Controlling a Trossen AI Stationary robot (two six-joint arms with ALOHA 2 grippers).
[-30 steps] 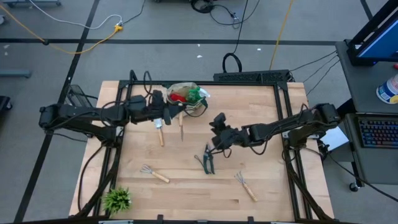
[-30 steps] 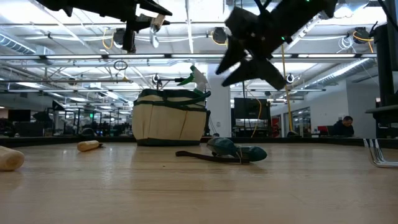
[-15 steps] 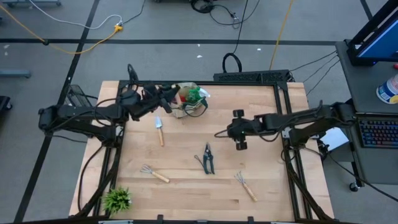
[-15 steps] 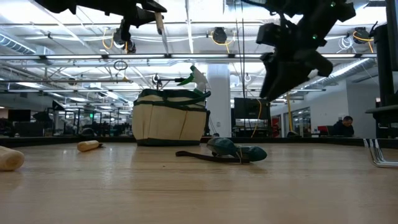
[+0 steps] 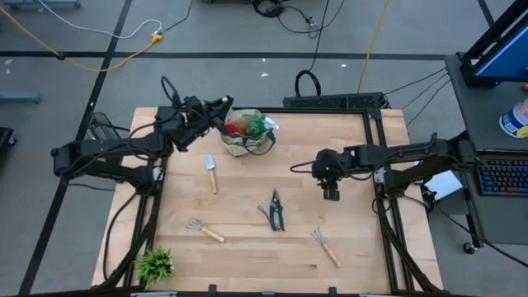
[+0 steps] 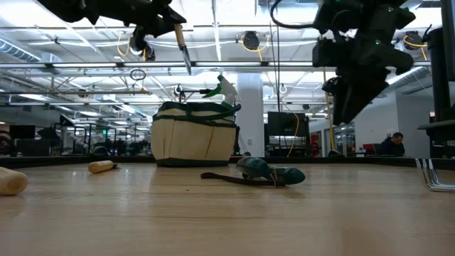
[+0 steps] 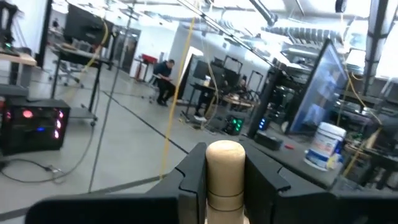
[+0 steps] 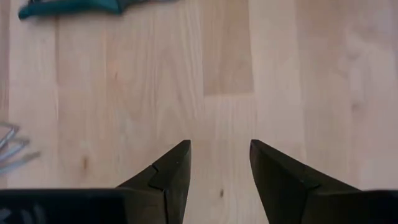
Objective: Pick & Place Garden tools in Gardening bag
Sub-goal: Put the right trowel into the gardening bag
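My left gripper (image 5: 216,107) is high over the table's far left, just left of the gardening bag (image 5: 246,134), and is shut on a wooden-handled garden tool (image 6: 183,51). The beige bag stands on its base (image 6: 195,141) and holds red gloves and a green spray bottle (image 5: 260,125). My right gripper (image 5: 330,191) hangs open and empty over bare table right of the pruning shears (image 5: 275,210), pointing down; its wrist view (image 8: 219,163) shows wood between the fingers. My left gripper pinches the tool's wooden handle just below its rounded free end (image 7: 225,163), between the two fingers. The fingers come level from the table's left and lie across the handle. The tool is lifted clear, handle end up, its metal end (image 6: 187,64) slanting down toward the bag.
A trowel (image 5: 211,173) lies left of centre, a hand rake (image 5: 204,230) at the near left, a second rake (image 5: 325,246) at the near right, and a small leafy plant (image 5: 155,264) at the near left corner. Shears handles (image 8: 74,6) and rake tines (image 8: 12,146) show in the right wrist view.
My left gripper has carried the wooden-handled tool toward the far edge, along the bag's left side, and the tool now hangs more upright. My right gripper has gone toward the table's right edge, away from the shears, and has turned to point down.
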